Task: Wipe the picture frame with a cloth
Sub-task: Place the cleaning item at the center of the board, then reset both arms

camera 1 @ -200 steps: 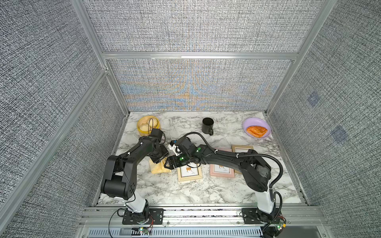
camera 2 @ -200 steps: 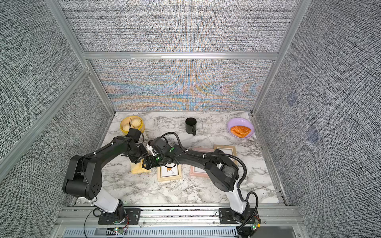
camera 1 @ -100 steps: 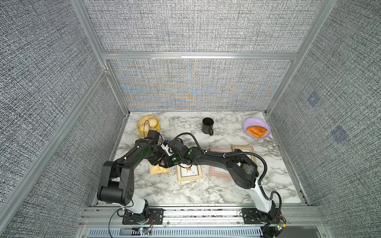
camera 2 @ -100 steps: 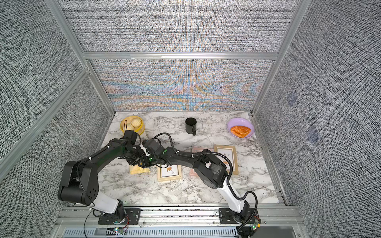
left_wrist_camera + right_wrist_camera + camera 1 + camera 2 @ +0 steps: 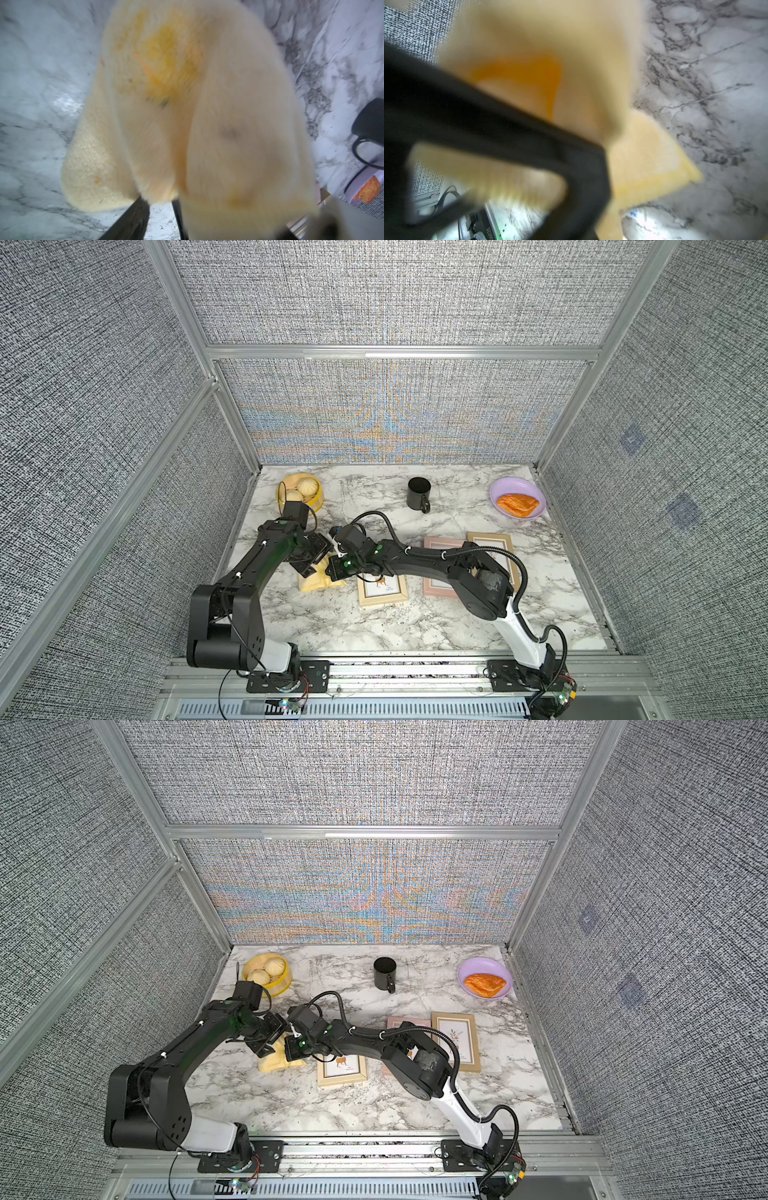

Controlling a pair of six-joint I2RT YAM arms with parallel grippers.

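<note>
The pale yellow cloth (image 5: pixel 316 581) (image 5: pixel 274 1063) lies bunched on the marble, left of the picture frames. Both grippers meet over it. My left gripper (image 5: pixel 308 563) (image 5: pixel 159 202) stands open, with marble showing between its dark fingers (image 5: pixel 135 216). The stained cloth (image 5: pixel 187 104) hangs close before that camera. My right gripper (image 5: pixel 337 568) (image 5: pixel 293 1048) is shut on the cloth's right side, and the cloth (image 5: pixel 550 41) fills the right wrist view. Just right of it lies a light wood picture frame (image 5: pixel 382 592) (image 5: pixel 341 1072). The right arm partly covers a pink frame (image 5: pixel 436 572) and a brown frame (image 5: pixel 498 543).
At the back stand a yellow basket of buns (image 5: pixel 300 489), a black mug (image 5: pixel 417 493) and a lilac plate (image 5: pixel 523 485) with an orange pastry. Grey fabric walls close in three sides of the marble table (image 5: pixel 374 626).
My right gripper has shut on the cloth and my left gripper has opened. Both wrists shifted slightly over the cloth.
</note>
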